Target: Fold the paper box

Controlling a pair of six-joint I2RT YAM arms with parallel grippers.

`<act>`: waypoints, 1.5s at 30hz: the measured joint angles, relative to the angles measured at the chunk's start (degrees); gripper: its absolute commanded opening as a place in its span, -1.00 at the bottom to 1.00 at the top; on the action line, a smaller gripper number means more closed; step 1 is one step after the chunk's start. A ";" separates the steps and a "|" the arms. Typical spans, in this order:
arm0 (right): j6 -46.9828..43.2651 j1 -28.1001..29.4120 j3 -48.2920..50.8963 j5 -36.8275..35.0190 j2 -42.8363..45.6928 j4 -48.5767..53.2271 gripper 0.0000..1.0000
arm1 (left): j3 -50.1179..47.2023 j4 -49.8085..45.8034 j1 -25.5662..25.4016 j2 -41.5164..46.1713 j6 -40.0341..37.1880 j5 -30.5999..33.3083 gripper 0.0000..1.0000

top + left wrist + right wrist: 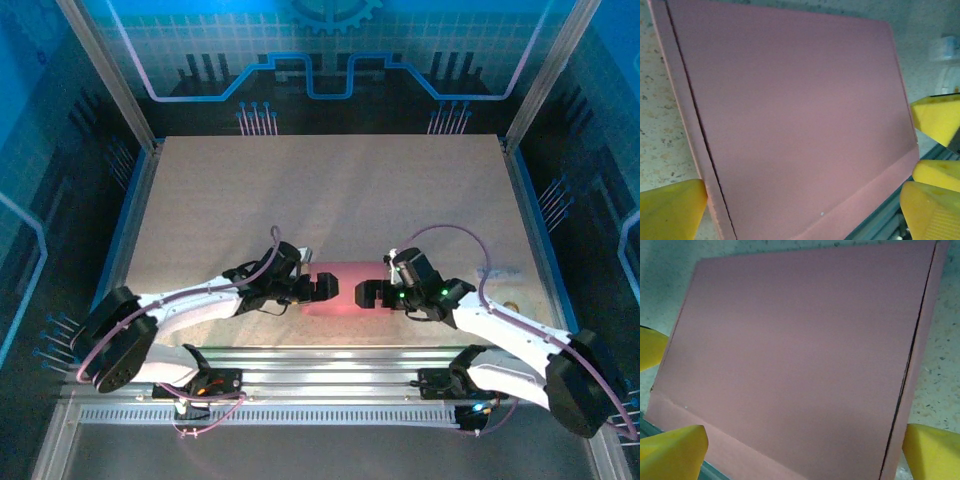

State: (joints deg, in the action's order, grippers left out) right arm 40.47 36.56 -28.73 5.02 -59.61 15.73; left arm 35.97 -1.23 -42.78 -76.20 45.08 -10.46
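Box (341, 277) lies flat on the table (330, 190), pink face up, centred left to right. It sits close to the rail (330, 360) at the near edge. Wide bare table lies beyond it and to both sides; little room on the near side.

Box is closed and slim, so its inside cannot be seen. In the left wrist view a dark seam (695, 115) runs beside the box's left end, with a narrow strip outside it. A creased strip borders the edge towards the rail.

Both arms reach low and inward from their bases, forearms nearly level with the table and meeting at the box. Left gripper (325, 288) is at the box's left end and right gripper (362, 294) at its right end, pointing at each other.

Both sets of jaws are spread wide. In each wrist view the yellow fingers (670, 210) stand outside opposite box edges. Contact cannot be judged, and neither gripper clamps the box.
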 measured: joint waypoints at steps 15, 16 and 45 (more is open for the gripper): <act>3.74 -0.52 -4.00 0.15 5.75 6.97 1.00 | 0.00 -3.54 0.00 8.59 4.17 -2.95 0.99; 4.09 -0.57 -4.07 0.15 5.90 7.06 1.00 | 0.00 -3.65 0.00 8.61 4.52 -3.13 0.99; 10.62 -0.63 -8.96 -0.04 9.11 13.51 1.00 | 1.95 -6.73 3.65 11.02 12.26 -8.07 0.99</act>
State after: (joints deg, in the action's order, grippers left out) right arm 51.09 35.92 -37.69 4.97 -50.50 29.23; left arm 37.91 -7.97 -39.13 -65.19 57.34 -18.52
